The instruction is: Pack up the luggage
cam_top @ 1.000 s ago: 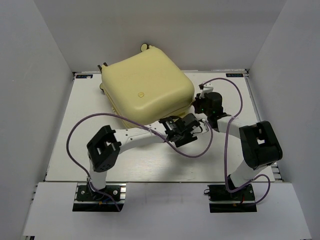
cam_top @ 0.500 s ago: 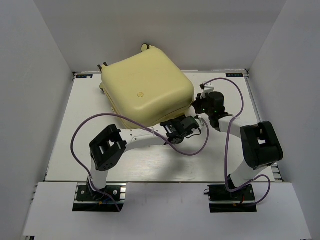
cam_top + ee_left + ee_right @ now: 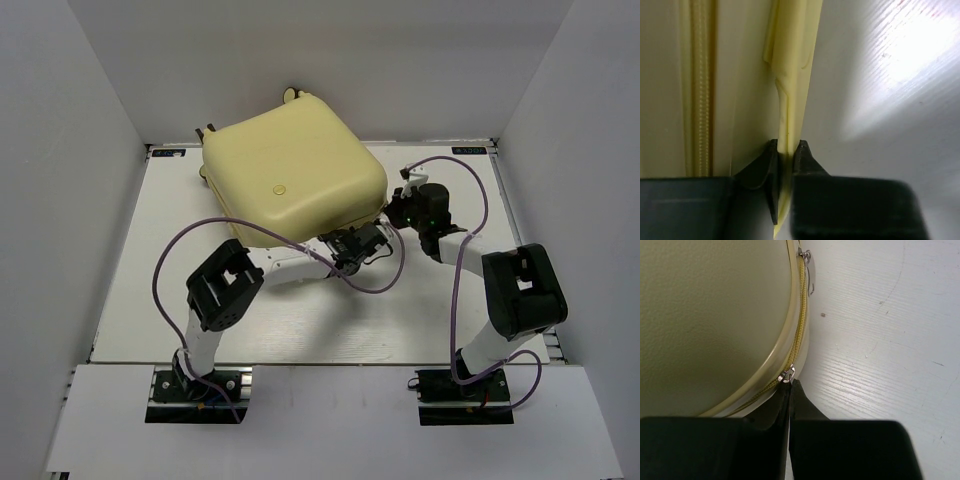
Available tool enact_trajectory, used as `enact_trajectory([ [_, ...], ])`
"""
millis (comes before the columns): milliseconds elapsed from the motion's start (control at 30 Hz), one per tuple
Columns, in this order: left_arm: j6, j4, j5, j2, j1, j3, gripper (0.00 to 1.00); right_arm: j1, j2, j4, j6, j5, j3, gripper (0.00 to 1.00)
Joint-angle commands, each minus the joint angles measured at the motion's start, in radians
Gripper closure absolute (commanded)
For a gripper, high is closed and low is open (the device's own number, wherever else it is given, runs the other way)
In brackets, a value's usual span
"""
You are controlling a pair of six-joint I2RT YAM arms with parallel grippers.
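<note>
The luggage [image 3: 290, 180] is a pale yellow hard-shell suitcase lying closed at the back of the table, with caster wheels [image 3: 291, 94] on its far side. My left gripper [image 3: 368, 238] is at its near side. In the left wrist view, that gripper [image 3: 786, 149] is shut on a thin yellow rim strip [image 3: 790, 75] of the shell, beside the zipper [image 3: 701, 100]. My right gripper [image 3: 399, 213] touches the suitcase's right corner. In the right wrist view, its jaws [image 3: 790, 382] are shut, with a metal zipper pull [image 3: 787, 374] at their tips.
A second metal zipper pull [image 3: 807, 260] hangs further along the zipper seam. The white table [image 3: 180, 300] is boxed in by grey walls on the left, right and back. Purple cables [image 3: 165, 275] loop off both arms over the table.
My left arm has reached in toward the suitcase's near side, and its jaws have closed onto the yellow rim. The right gripper has stayed shut at the zipper.
</note>
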Motion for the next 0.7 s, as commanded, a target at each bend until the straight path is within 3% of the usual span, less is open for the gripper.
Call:
enact_trajectory([
  [0, -0.123, -0.062, 0.013, -0.017, 0.058, -0.044, 0.94, 0.006, -0.010, -0.044, 0.031, -0.023, 0.031, 1.00],
  [33, -0.190, -0.062, 0.004, -0.052, 0.058, -0.064, 1.00, 0.001, -0.004, -0.043, 0.039, 0.014, 0.037, 1.00],
  [267, -0.288, -0.050, 0.018, -0.224, 0.077, -0.379, 1.00, -0.030, 0.081, 0.036, 0.084, 0.233, 0.101, 1.00],
  [467, -0.341, -0.101, 0.038, -0.288, 0.112, -0.429, 1.00, -0.045, 0.133, 0.080, 0.051, 0.374, 0.170, 1.00],
  [567, -0.348, -0.125, 0.029, -0.317, 0.115, -0.437, 1.00, -0.045, 0.151, 0.128, 0.012, 0.526, 0.161, 1.00],
  [667, -0.354, -0.159, 0.012, -0.346, 0.113, -0.443, 1.00, -0.050, 0.136, 0.204, 0.008, 0.542, 0.123, 1.00],
])
